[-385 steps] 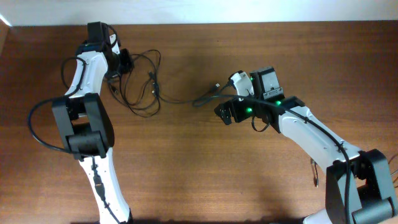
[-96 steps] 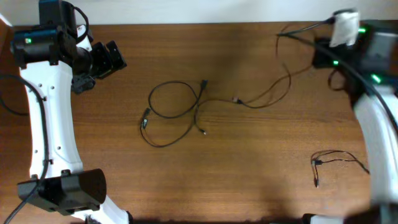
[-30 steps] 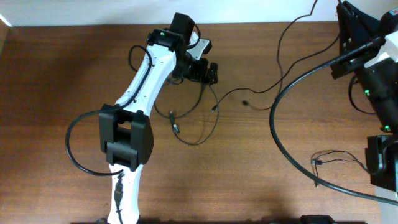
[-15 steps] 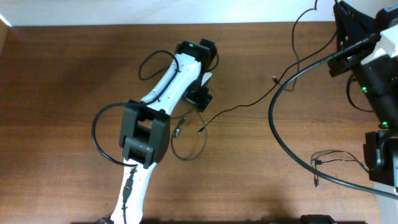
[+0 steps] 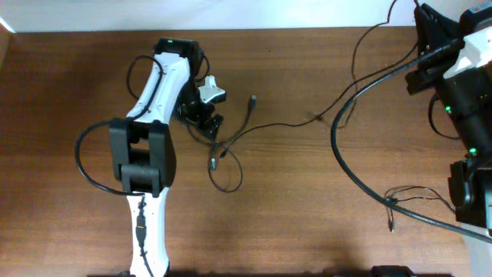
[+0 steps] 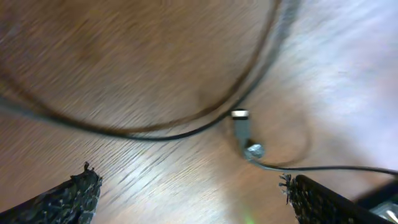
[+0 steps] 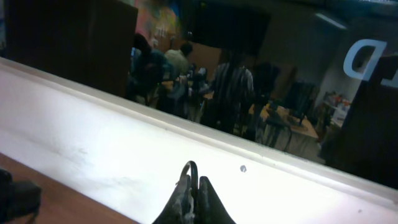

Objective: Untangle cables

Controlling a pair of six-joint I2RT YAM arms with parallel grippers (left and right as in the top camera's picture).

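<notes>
Left pincer wide apart just above the cables; right pincer clamped on one of them

Brown wooden table; people beyond a white ledge

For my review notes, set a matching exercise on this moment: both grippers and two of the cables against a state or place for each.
1. left gripper
2. right gripper
3. looped cable
4. separate small cable

A. at the right edge of the table
B. open above a plug
C. shut on a thin cord
D. in the middle of the table

Pairs: 1-B, 2-C, 3-D, 4-A
</notes>
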